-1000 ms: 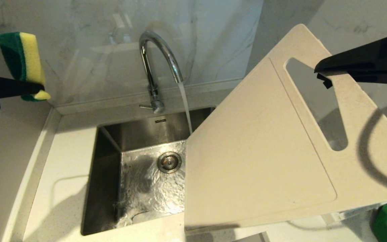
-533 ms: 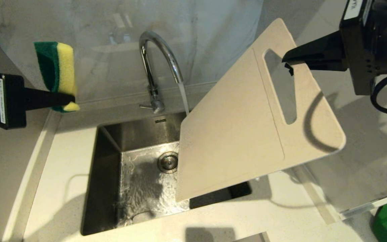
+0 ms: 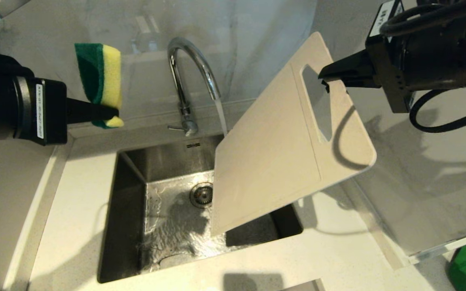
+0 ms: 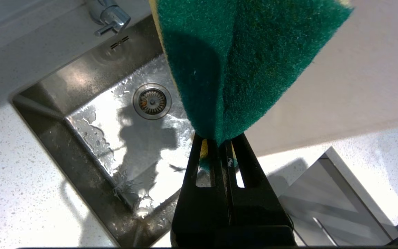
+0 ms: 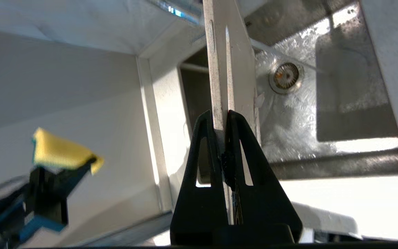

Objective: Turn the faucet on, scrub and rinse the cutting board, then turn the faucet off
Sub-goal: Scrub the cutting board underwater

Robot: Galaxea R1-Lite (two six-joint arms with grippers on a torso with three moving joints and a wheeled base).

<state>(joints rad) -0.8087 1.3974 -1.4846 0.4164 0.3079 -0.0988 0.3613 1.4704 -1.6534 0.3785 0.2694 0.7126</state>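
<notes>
We have the left gripper (image 3: 109, 113) pinching the sponge (image 3: 99, 81), the cutting board (image 3: 273, 149) to its right, tilted over the sink (image 3: 128, 202), right gripper (image 3: 325, 76) clamping its handle end.

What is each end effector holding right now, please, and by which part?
Left end effector: the sponge, by its lower end. Right end effector: the cutting board, by the rim beside its handle slot.

No legible text anywhere.

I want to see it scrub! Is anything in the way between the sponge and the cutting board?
Nothing visible blocks it. The sponge is apart from the cutting board; only the faucet and its water stream stand farther back.
</notes>
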